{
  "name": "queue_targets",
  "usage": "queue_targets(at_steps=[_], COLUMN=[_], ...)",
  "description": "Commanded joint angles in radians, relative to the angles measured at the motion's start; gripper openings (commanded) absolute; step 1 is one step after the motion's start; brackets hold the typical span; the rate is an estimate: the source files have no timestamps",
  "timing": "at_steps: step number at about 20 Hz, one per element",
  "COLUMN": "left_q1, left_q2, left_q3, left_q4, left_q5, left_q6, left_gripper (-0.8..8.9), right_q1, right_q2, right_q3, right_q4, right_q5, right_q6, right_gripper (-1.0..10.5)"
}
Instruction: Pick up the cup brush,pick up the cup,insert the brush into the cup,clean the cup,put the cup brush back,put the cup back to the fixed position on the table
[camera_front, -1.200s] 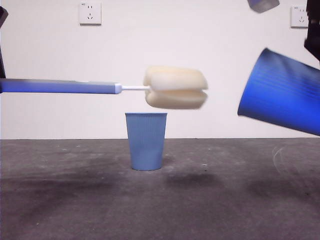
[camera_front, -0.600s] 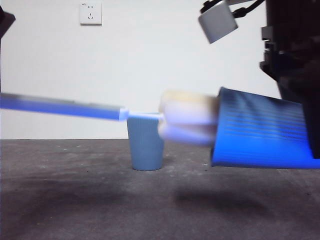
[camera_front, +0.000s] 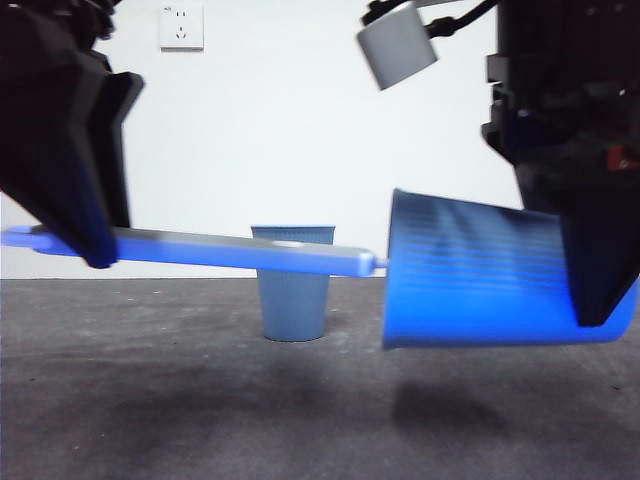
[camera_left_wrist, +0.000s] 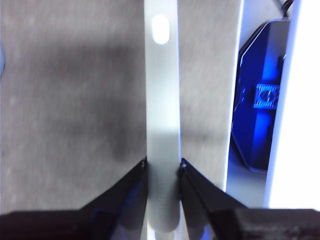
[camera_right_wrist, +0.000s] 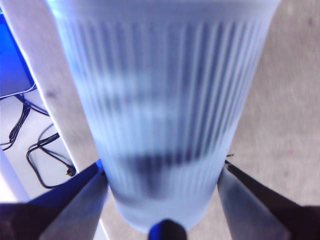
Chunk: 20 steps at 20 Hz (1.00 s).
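Observation:
My right gripper (camera_front: 597, 285) is shut on a blue ribbed cup (camera_front: 470, 282) and holds it on its side above the table (camera_front: 150, 410), mouth toward the left. In the right wrist view the cup (camera_right_wrist: 165, 95) fills the space between my jaws (camera_right_wrist: 162, 167). My left gripper (camera_front: 92, 245) is shut on the cup brush's blue and grey handle (camera_front: 230, 251), which lies almost level. Its white tip (camera_front: 379, 263) is at the cup's mouth. The sponge head is hidden inside the cup. The left wrist view shows the handle (camera_left_wrist: 162, 100) clamped in my left gripper (camera_left_wrist: 162, 164).
A second blue cup (camera_front: 292, 285) stands upright on the table behind the handle. A grey block (camera_front: 398, 45) on the right arm hangs at the top. The table edge (camera_left_wrist: 235, 100) and cables (camera_right_wrist: 42, 145) on the floor show in the wrist views.
The brush moved right and lower while the cup moved left. The sponge head, at the mouth half a second ago, is now fully inside. Both arms came further into view.

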<state>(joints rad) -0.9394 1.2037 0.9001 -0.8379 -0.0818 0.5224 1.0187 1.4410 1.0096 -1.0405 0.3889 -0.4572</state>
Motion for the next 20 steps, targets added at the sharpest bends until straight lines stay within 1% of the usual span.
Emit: queue_targets(at_steps=[1,3,5,7,8,11,16,20], left_q1=[-0.008,-0.008,-0.002,0.014,0.026,0.066,0.141,0.153], left_q2=[0.008,0.006,0.005,0.004,0.004,-0.018,-0.090,-0.140], left_q3=[0.000,0.000,0.000,0.000,0.000,-0.001,-0.001,-0.001], left_q4=[0.023,0.011,-0.024,-0.082,-0.108,-0.142,-0.217,-0.248], left_q5=[0.010,0.009,-0.021,-0.051,-0.050,-0.050,-0.050,-0.049], left_q6=[-0.026,-0.047,-0.066,-0.069,-0.071,-0.078,-0.076,-0.076], left_gripper=[-0.09,-0.09,-0.09,-0.09,-0.09,-0.09,-0.09,-0.09], right_q1=[0.024,0.030,0.030,0.029,0.029,0.029,0.028,0.027], right_q2=[0.029,0.043,0.047,0.044,0.040,0.023,-0.023,-0.045], right_q3=[0.002,0.002,0.002,0.002,0.002,0.002,0.002,0.002], right_q4=[0.024,0.026,0.024,0.010,0.000,-0.020,-0.031,-0.010], right_q5=[-0.015,-0.015,-0.014,0.017,0.031,0.032,0.032,0.032], right_q6=[0.000,0.002,0.009,0.016,0.019,0.036,0.037,0.036], right_gripper=[-0.1,-0.1,-0.1,-0.1,-0.1,-0.1,-0.1,-0.1])
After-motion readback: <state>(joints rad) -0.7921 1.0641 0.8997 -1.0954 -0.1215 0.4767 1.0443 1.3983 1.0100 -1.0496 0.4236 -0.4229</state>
